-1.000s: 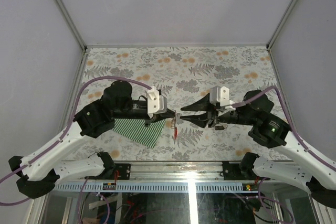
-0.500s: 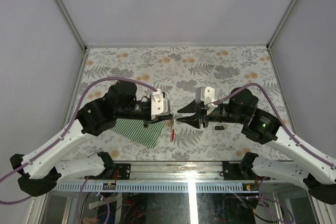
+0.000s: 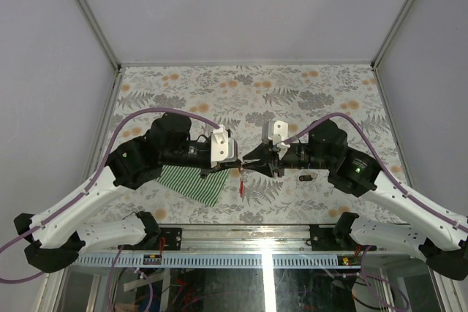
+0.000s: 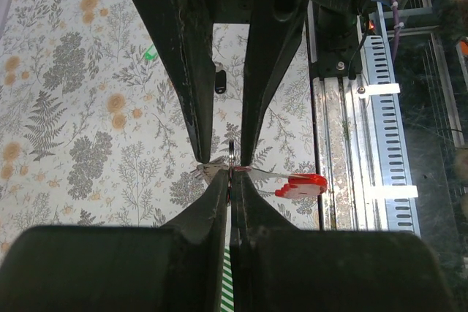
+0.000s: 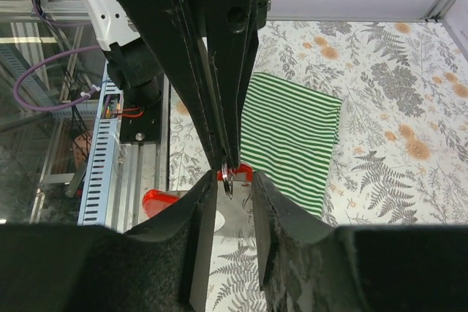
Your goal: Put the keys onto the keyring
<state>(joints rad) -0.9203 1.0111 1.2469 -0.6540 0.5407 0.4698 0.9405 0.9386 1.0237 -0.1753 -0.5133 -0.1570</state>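
Note:
My left gripper [image 3: 237,168] is shut on the keyring [image 4: 231,153], a thin grey loop held edge-on above the table. Its red tag [image 4: 303,185] hangs beside it on a silvery strip and shows in the top view [image 3: 243,187]. My right gripper [image 3: 248,166] faces the left one tip to tip. It is open, with one finger [image 5: 205,213] on each side of the ring [image 5: 227,181] and not gripping it. A small dark key [image 4: 219,79] and a green key [image 4: 150,52] lie on the table beyond. The dark key also shows in the top view [image 3: 306,177].
A green-and-white striped cloth [image 3: 191,183] lies under my left arm and shows in the right wrist view [image 5: 289,137]. The floral table mat [image 3: 248,93] stretches behind the grippers. The metal rail [image 3: 241,259] runs along the near edge.
My right arm has moved left toward the left gripper, and its open fingers now straddle the ring. The left gripper has stayed almost still, holding the ring.

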